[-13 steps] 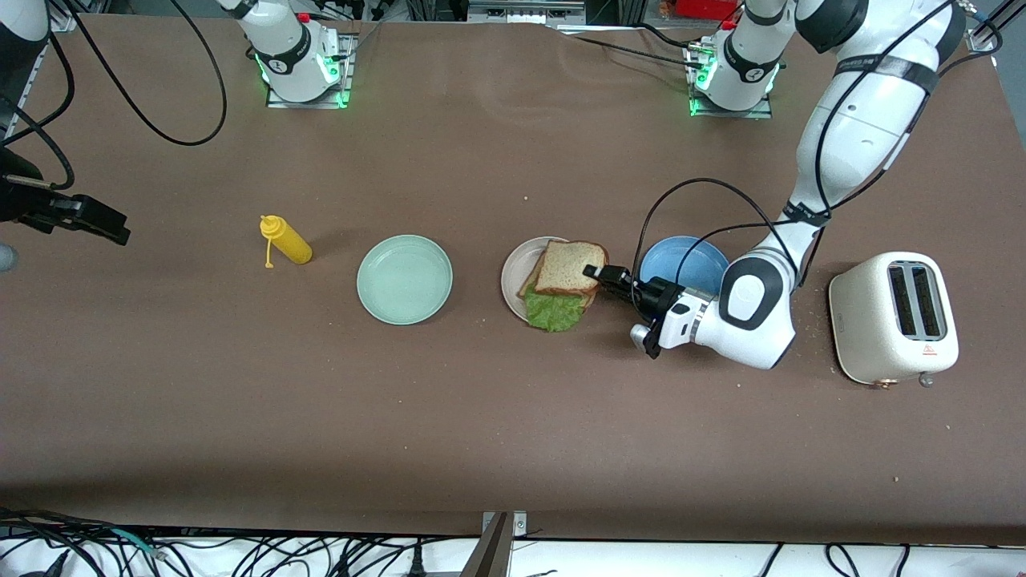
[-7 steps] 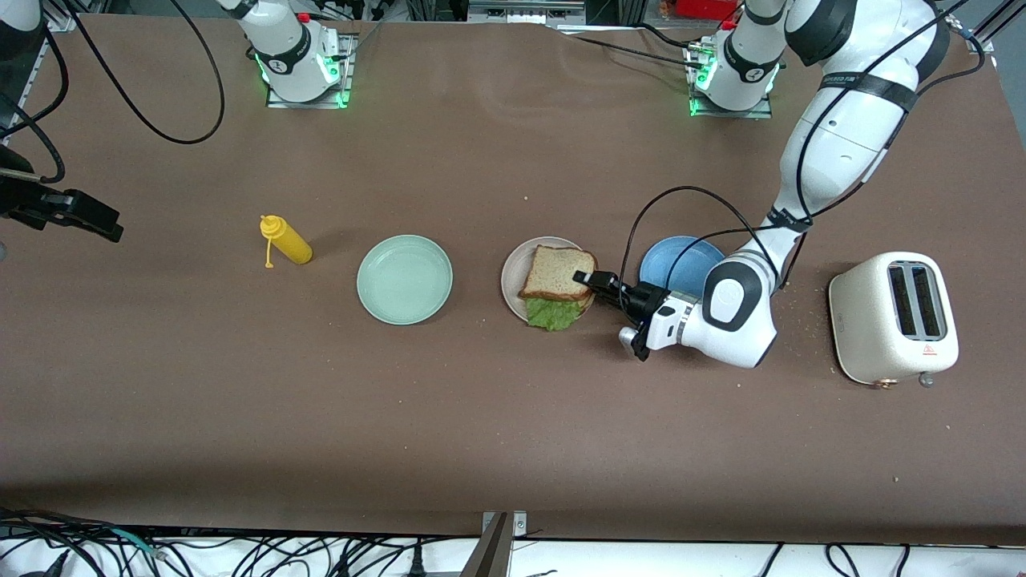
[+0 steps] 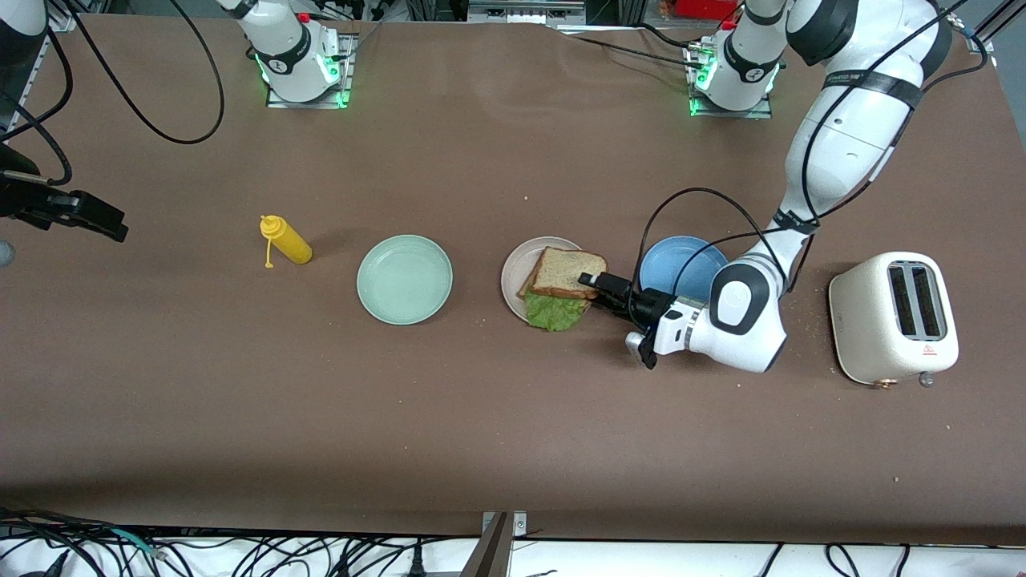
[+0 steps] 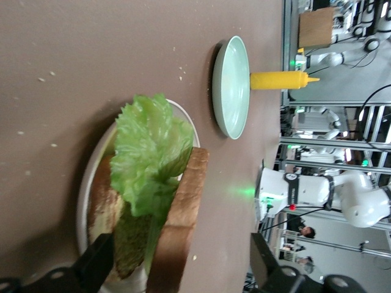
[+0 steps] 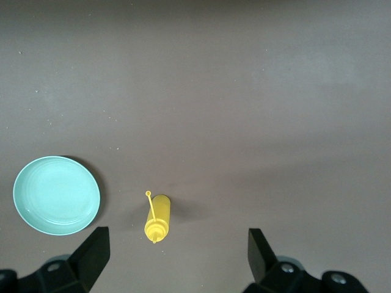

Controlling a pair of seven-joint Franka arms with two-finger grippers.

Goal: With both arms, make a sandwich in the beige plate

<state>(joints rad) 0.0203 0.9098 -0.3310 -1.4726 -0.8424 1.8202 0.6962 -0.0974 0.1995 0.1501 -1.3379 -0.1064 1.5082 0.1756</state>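
Left end effector (image 3: pixel 591 290) released sandwich (image 3: pixel 563 282), toaster (image 3: pixel 894 317) nearby

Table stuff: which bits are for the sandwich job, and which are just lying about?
For the job: sandwich, beige plate, left hand open beside the sandwich, right hand waiting at the table's end.
Lying about: green plate, blue plate, mustard bottle, toaster.

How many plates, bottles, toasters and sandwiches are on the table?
Plates: 3 (beige plate, mint-green plate, blue plate)
Bottles: 1 (yellow bottle)
Toasters: 1 (toaster)
Sandwiches: 1 (sandwich, on the beige plate)
Total: 6
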